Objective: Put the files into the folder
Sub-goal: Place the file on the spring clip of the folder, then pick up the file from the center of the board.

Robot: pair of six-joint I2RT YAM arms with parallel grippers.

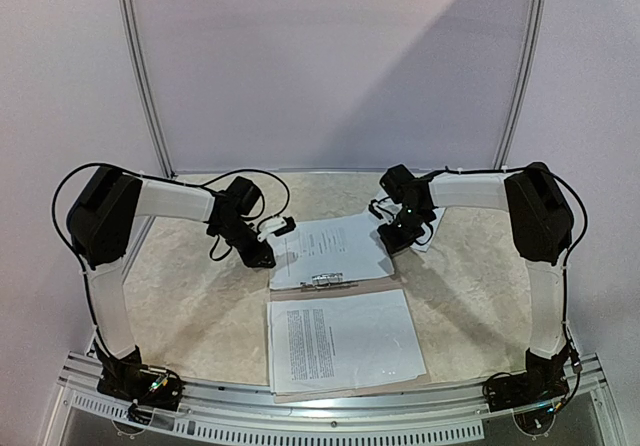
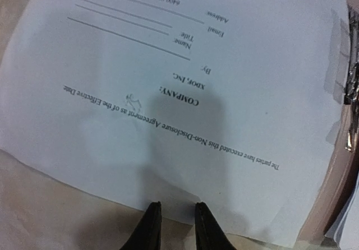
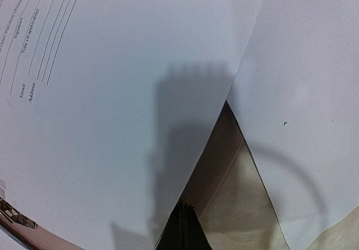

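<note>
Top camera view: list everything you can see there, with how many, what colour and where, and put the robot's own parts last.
files: three sheets, white with black print; one on the folder's near half, one on its far half, one beside the folder by the right hand
folder: one, tan-brown, lying open mid-table
clip: one, metal, at the far sheet's near edge
table: one, beige marbled
arms: two, white with black joints, one on each side
left hand: one, black, fingers slightly apart, at the far sheet's left edge
right hand: one, black, fingers together, at its right edge
</note>
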